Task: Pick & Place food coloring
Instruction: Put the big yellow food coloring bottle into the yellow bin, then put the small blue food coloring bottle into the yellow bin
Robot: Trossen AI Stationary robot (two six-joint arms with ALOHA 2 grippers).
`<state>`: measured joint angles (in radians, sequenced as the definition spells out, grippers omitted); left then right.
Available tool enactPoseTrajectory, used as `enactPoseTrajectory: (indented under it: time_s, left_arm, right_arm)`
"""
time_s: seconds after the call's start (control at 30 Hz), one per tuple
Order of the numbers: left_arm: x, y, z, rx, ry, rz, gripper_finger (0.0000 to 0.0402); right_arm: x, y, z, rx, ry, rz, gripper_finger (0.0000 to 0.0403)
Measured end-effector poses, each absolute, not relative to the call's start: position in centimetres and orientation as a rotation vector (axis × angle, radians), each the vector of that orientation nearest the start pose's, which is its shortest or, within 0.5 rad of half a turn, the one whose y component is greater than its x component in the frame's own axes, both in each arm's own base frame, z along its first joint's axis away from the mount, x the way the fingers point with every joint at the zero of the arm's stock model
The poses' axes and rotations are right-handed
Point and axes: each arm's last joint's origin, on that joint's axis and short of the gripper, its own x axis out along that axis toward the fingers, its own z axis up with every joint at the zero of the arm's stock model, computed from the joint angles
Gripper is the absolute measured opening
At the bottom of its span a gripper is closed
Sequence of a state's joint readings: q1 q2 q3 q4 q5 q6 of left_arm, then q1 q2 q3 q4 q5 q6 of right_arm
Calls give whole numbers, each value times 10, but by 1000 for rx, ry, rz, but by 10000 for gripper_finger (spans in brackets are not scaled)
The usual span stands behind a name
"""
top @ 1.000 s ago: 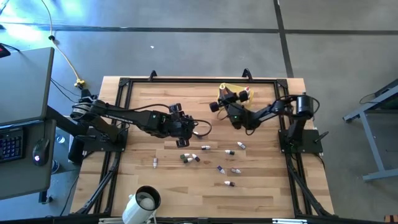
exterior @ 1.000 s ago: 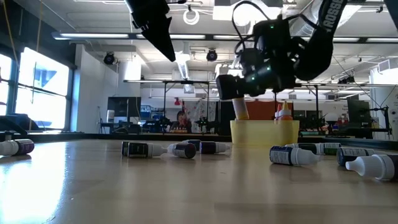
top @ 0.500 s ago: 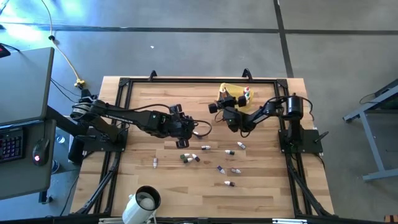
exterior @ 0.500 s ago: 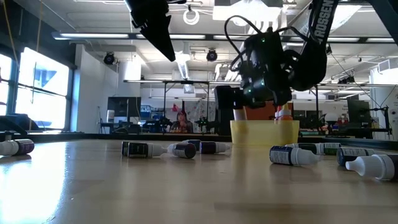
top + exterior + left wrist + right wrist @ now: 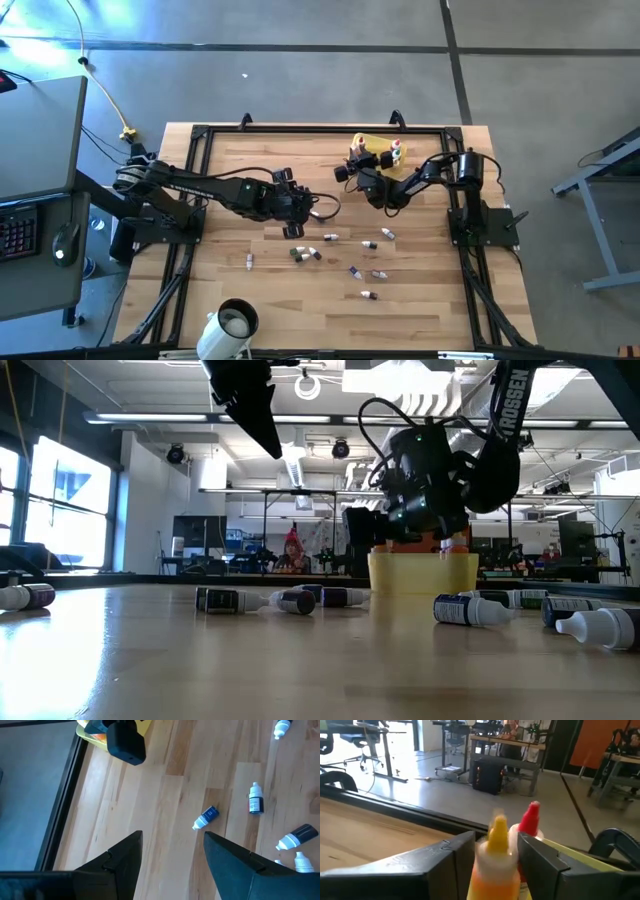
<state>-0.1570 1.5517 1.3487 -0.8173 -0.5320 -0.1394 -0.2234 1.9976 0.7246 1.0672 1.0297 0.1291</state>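
We are at the placing step. Our right gripper (image 5: pixel 357 162) hangs over the yellow tray (image 5: pixel 372 143) at the far edge of the table (image 5: pixel 230 165), and its wrist view shows an orange bottle with a yellow cap (image 5: pixel 494 856) sitting between the two fingers (image 5: pixel 446 857), just beside a red-capped bottle (image 5: pixel 529 822) that stands upright in the tray. The fingers flank the orange bottle closely, but the bottle is blurred and we cannot tell whether they grip it or have just let go — it may well be dropping into the tray.

Our left gripper (image 5: pixel 297 222) waits over the middle of the table, jaws apart and empty, its wrist view looking down past its fingers (image 5: pixel 239 866) at loose bottles on the wood.

The rest of the food coloring lies scattered on the near half of the table: three close together below the left gripper (image 5: pixel 304 254), a few more towards the right (image 5: pixel 368 244), and one off alone to the left (image 5: pixel 249 262). A white mug (image 5: pixel 236 322) stands at the near edge.

We judge the job about begun, with most bottles yet to move. The next move calls for a clean release, a lift straight up clear of the standing bottles, then a swing to the nearest loose one — lying flat, so a low, square approach
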Motion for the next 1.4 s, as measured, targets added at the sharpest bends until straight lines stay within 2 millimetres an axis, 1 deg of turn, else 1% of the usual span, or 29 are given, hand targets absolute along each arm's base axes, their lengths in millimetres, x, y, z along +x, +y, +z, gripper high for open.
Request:
enactPoseTrajectory:
  time_s: [0.27,0.33,0.4,0.5,0.57,0.67,0.77,0.87,0.97,1.03,1.1,1.17,1.23,1.3,1.33,1.4]
  left_arm:
    - [314,-35,298,216,936,408,207]
    - [314,-35,298,197,931,417,207]
    - [314,-35,298,180,927,425,207]
    - [314,-35,298,173,925,429,207]
    - [315,-35,298,169,917,430,207]
    - [318,-35,297,143,896,448,207]
    - [323,-35,295,109,857,501,207]
    - [330,-36,293,97,818,518,207]
    - [342,-30,288,109,782,516,207]
    - [350,-21,284,104,768,536,207]
    - [357,-7,279,82,755,569,207]
    - [361,12,273,54,770,600,207]
    - [366,31,266,13,777,620,207]
    - [369,49,258,-32,798,619,207]
    - [371,57,255,-58,796,609,207]
    - [376,71,252,-113,763,578,207]
  right_arm:
    - [327,-98,110,20,129,-1231,175]
    - [327,-95,111,5,137,-1221,181]
    - [329,-89,117,-31,148,-1200,185]
    - [331,-74,133,-96,148,-1181,185]
    - [331,-63,148,-141,143,-1163,185]
    - [329,-45,176,-180,104,-1116,185]
    - [321,-25,209,-239,67,-1054,185]
    - [306,-2,244,-343,72,-1005,185]
    - [281,21,276,-403,122,-1027,185]
    - [261,33,293,-398,156,-1061,185]
    - [241,42,304,-362,177,-1092,185]
    - [224,49,310,-314,165,-1068,185]
    - [211,55,308,-293,160,-961,185]
    - [200,57,301,-239,181,-774,185]
    - [196,56,297,-183,206,-686,185]
    - [189,52,287,-67,280,-596,185]
